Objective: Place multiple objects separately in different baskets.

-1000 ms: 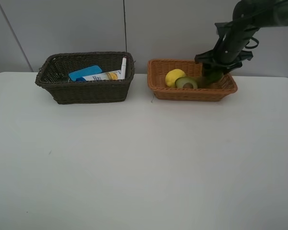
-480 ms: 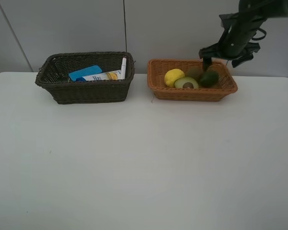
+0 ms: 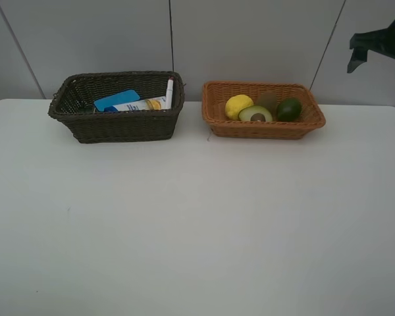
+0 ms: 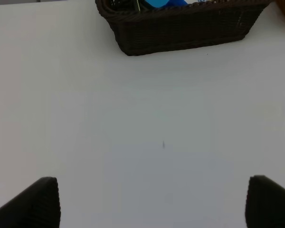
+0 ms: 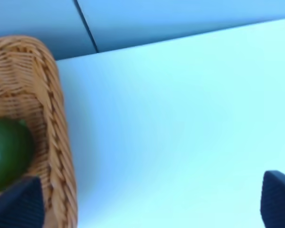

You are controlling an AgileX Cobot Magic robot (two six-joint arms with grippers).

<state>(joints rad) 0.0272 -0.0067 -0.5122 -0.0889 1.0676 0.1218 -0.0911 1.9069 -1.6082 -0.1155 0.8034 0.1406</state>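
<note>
The orange-tan basket (image 3: 263, 126) holds a yellow lemon (image 3: 238, 105), a halved avocado (image 3: 255, 114), a brown kiwi (image 3: 268, 99) and a whole green avocado (image 3: 289, 108). My right gripper (image 3: 376, 64) hangs open and empty, high at the right edge, away from that basket. In the right wrist view its fingertips (image 5: 16, 204) frame mostly bare table, with the basket's end wall (image 5: 54, 123) and the whole avocado (image 5: 4, 152) off at the left edge. The dark brown basket (image 3: 118, 126) contains a white bottle (image 3: 141, 104), a white marker (image 3: 169, 92) and a flat blue item (image 3: 116, 99). My left gripper (image 4: 152, 209) is open over bare table, short of the dark basket (image 4: 180, 28).
A white table (image 3: 197, 224) carries both baskets side by side along its far edge. A grey panelled wall (image 3: 250, 33) rises right behind them. The left arm does not show in the exterior high view.
My right gripper opened, left the whole avocado in the orange-tan basket, and rose up and to the right, out of the basket. The left gripper stayed put.
</note>
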